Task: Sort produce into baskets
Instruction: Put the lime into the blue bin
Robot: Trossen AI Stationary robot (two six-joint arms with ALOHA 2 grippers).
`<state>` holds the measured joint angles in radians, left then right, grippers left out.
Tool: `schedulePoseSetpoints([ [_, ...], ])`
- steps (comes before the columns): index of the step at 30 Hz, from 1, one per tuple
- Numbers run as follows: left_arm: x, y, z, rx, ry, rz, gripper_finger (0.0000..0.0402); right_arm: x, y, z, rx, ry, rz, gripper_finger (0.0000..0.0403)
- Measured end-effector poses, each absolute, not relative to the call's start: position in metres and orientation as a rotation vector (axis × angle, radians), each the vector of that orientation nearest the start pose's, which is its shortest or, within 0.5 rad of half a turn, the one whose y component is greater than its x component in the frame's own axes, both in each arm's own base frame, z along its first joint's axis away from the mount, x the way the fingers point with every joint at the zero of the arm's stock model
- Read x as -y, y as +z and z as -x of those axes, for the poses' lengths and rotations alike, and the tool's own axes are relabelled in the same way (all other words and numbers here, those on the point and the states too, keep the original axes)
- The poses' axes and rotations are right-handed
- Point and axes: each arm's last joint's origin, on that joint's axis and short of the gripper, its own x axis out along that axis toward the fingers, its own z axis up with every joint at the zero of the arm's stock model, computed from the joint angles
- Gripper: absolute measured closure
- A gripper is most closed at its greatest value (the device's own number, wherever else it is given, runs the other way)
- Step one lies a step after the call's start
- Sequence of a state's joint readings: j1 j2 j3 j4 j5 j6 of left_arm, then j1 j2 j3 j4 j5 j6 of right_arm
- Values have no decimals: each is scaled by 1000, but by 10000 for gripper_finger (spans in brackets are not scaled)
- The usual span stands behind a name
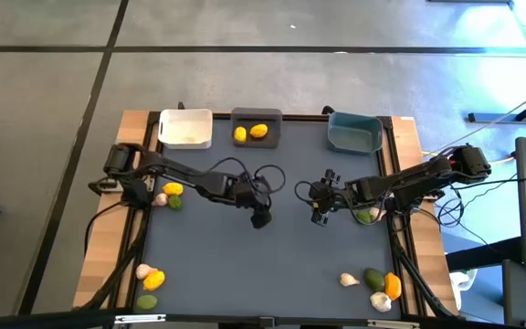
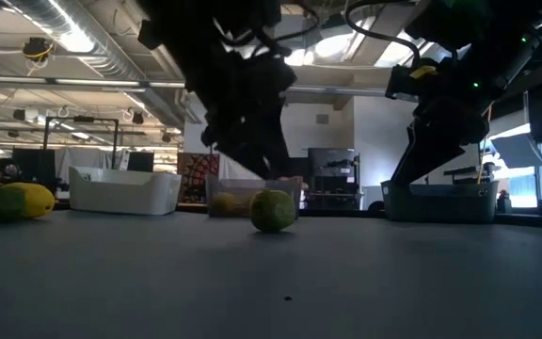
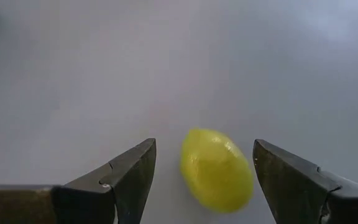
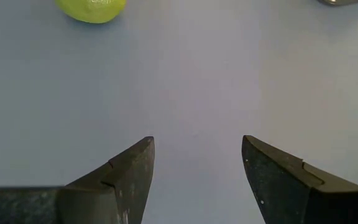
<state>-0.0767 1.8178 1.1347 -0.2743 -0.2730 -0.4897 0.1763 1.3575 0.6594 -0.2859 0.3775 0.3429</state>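
Observation:
A yellow-green fruit (image 3: 216,168) lies on the grey table mid-way across, also seen in the low view (image 2: 273,210). My left gripper (image 3: 204,180) hovers open just over it, one finger on either side with a gap to each; in the high view the gripper (image 1: 260,217) hides the fruit. My right gripper (image 1: 320,208) waits open to its right with nothing between its fingers (image 4: 197,174). At the far edge stand the white basket (image 1: 186,128), the dark grey basket (image 1: 257,117) holding two yellow fruits, and the teal basket (image 1: 354,133).
Loose produce lies in groups: by the left arm (image 1: 170,194), at the near left corner (image 1: 150,280), at the near right corner (image 1: 378,285), and a green piece (image 1: 365,216) under the right arm. A green fruit (image 4: 92,9) shows ahead of my right gripper.

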Motion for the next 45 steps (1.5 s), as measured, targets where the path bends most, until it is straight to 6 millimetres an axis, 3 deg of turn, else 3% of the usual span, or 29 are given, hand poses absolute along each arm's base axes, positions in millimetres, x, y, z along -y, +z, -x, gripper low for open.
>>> schedulePoseSetpoints([
  [10,24,166,-366,-918,382,273,139,-32,171,-241,-900,-343,-46,162],
  [23,24,134,-370,-1035,349,273,141,-32,171,-241,-898,-354,-39,162],
  [32,22,133,-370,-1049,304,220,224,-31,171,-241,-895,-360,-29,162],
  [45,26,162,-365,-994,201,76,227,-32,175,-246,-833,-360,-6,162],
])
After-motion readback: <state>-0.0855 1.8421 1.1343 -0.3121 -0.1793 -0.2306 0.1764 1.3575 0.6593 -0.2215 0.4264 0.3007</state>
